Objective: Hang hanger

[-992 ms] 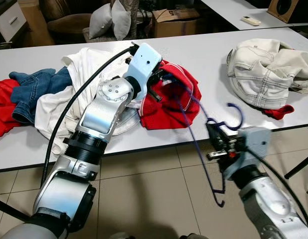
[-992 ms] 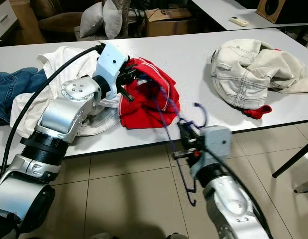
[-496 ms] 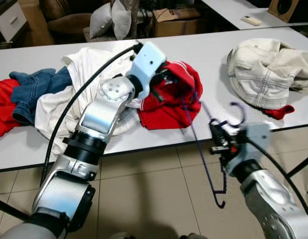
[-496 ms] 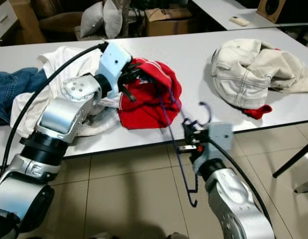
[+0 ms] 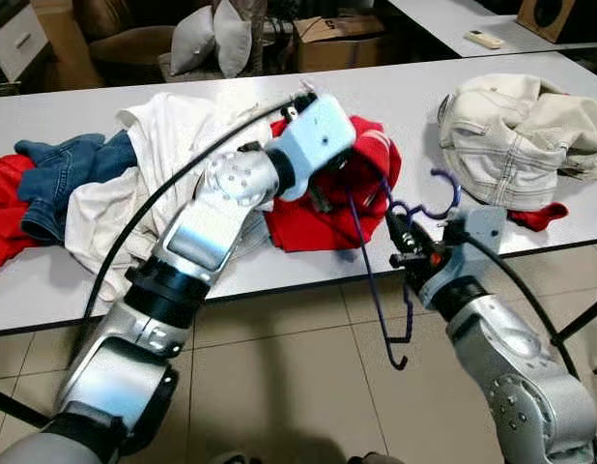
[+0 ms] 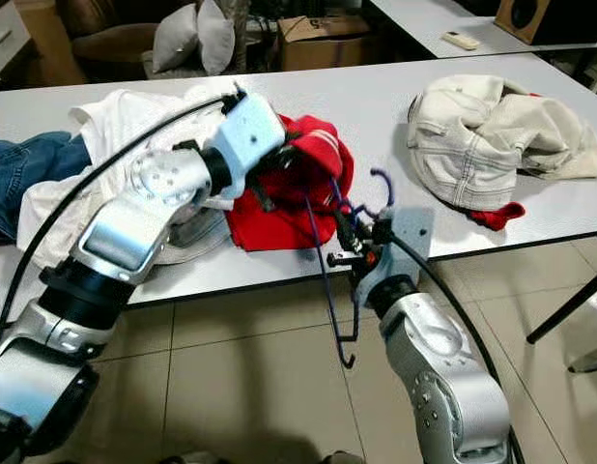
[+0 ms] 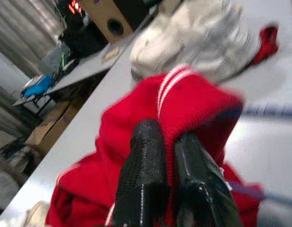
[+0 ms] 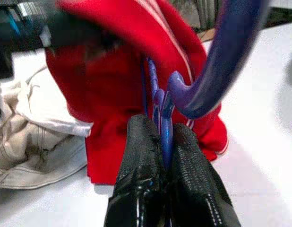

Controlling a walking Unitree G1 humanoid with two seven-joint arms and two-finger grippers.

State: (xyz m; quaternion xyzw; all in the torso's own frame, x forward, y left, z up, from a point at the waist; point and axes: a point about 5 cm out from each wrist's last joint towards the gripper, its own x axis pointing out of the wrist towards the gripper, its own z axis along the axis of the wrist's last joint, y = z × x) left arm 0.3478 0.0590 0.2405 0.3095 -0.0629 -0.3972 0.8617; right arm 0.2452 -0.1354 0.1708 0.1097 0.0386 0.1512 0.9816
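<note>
Your right gripper [image 8: 162, 142] is clamped on the thin purple wire hanger [image 5: 376, 253], just beside the crumpled red striped garment [image 5: 329, 198]. Your left gripper [image 7: 167, 158] pinches that garment's edge above the white table [image 5: 395, 106].

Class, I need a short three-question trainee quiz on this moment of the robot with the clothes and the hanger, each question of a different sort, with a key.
1. True or false: the right gripper is shut on the purple wire hanger.
2. The left gripper pinches which item? A) red striped garment B) blue jeans C) cream jacket
3. Fill in: the clothes lie on a white ____.

Key: 1 true; 2 A; 3 table.
</note>
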